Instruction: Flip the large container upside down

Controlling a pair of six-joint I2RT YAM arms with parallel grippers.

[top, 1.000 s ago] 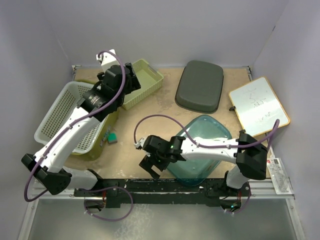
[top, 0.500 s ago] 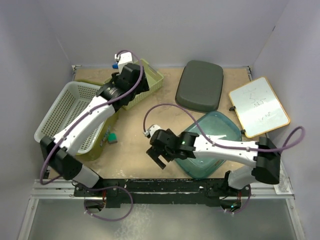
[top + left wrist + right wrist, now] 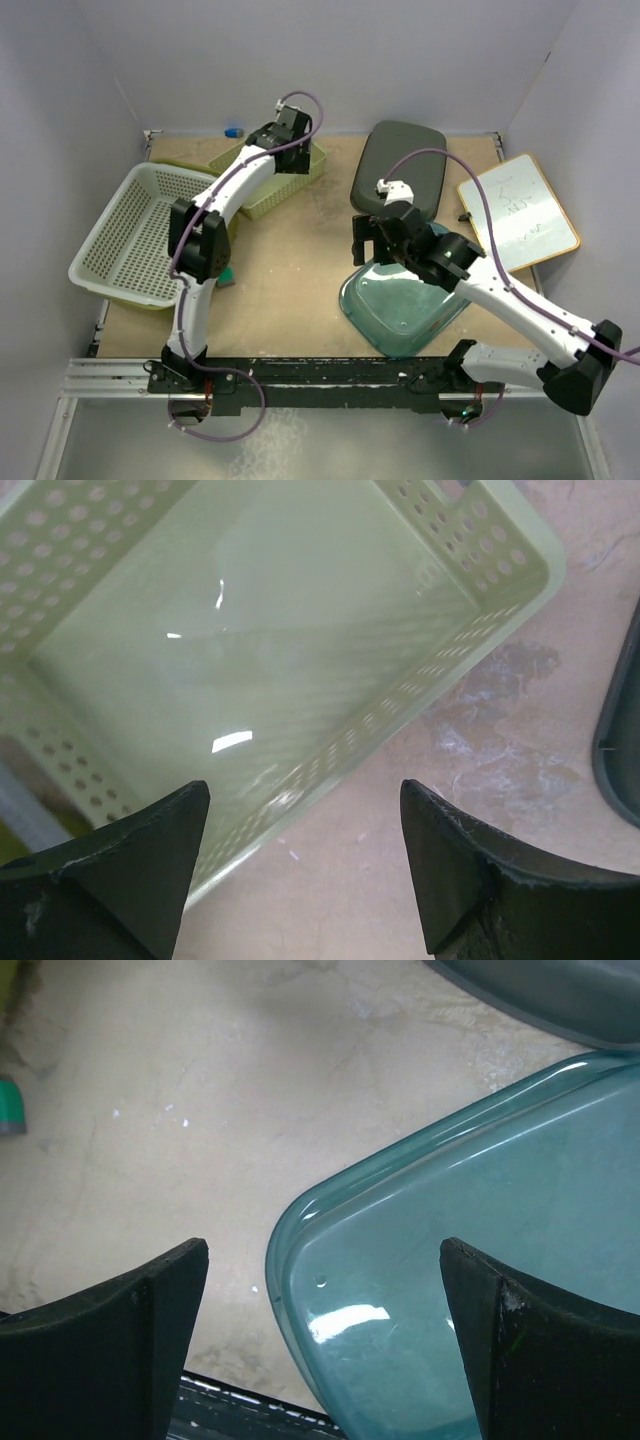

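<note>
right gripper [image 3: 322,1250] spread wide, empty, over the teal container [image 3: 480,1220] corner; left gripper [image 3: 302,790] wide too; the glossy wall may slip from a shallow pinch and skid across the tabletop [image 3: 200,1110]

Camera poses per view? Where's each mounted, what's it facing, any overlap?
Top: above and behind the bases, looking down on the table; left arm and right arm show.
Left wrist: looks down into green basket; left gripper fingers at bottom, open.
Right wrist: looks down at teal container corner; right gripper fingers at bottom, open.
Shared: both wrist views catch the grey lid edge.
</note>
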